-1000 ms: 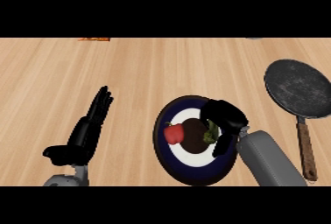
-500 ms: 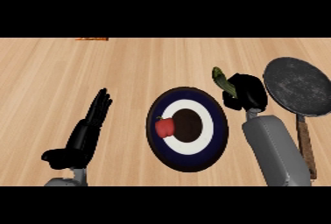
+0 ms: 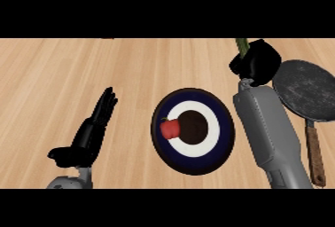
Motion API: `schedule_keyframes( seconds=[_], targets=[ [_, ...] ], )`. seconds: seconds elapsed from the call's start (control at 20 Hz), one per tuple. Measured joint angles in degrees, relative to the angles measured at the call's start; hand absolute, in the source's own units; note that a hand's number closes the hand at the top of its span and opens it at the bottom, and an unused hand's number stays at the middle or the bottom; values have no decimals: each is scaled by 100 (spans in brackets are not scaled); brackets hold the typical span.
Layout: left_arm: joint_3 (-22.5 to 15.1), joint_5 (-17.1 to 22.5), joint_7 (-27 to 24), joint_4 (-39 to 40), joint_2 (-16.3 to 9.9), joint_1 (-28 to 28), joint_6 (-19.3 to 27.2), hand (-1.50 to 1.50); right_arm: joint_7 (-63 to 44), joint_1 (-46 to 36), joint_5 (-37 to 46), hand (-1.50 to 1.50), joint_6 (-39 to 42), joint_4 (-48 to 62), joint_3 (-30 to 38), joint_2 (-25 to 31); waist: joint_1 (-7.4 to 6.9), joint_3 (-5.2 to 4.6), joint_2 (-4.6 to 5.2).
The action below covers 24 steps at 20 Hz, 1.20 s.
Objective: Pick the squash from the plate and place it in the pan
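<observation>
My right hand (image 3: 258, 62) is raised over the counter between the plate and the pan, fingers curled round the green squash (image 3: 243, 45), whose tip sticks out above the hand at the view's upper edge. The dark grey pan (image 3: 307, 88) lies just right of that hand, its brown handle (image 3: 315, 153) pointing toward me. The plate (image 3: 193, 153), dark blue with white and brown rings, sits at the centre and holds a red fruit (image 3: 169, 128) on its left side. My left hand (image 3: 91, 131) rests open at the left, fingers straight.
The wooden counter (image 3: 78, 66) stretches across the whole view. My right forearm (image 3: 268, 133) runs between the plate's right rim and the pan's handle. A tiny dark sliver (image 3: 107, 38) peeks in at the far edge.
My right hand has lifted the squash off the plate and carried it up and to the right, close to the pan's left rim. The red fruit stays on the plate.
</observation>
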<state>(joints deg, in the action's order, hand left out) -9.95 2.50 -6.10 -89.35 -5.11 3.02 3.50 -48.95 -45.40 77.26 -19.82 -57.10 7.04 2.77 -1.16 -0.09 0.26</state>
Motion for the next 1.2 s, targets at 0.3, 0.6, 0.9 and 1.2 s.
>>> schedule_keyframes(
  seconds=[0.3, 0.6, 0.9, 1.2],
  targets=[
    [-22, -59, 58, -48, 71, 25, 55, 0, -389, -213, 155, 150, -865, 439, 488, 106, 15, 7, 3],
    [98, 32, 72, -28, 3, 39, -76, 0, -51, -64, 33, 150, -1653, 1026, 963, 667, 28, 11, 9],
    [12, -85, 23, -25, 80, -15, -32, 0, 317, 138, 287, 150, -2323, 1788, 1240, 1426, 6, 14, 23],
    [-16, -109, 213, -204, 111, 46, -6, 0, 1025, 227, -137, 150, -3235, 2400, 1738, 2053, -48, 24, 47]
  ],
)
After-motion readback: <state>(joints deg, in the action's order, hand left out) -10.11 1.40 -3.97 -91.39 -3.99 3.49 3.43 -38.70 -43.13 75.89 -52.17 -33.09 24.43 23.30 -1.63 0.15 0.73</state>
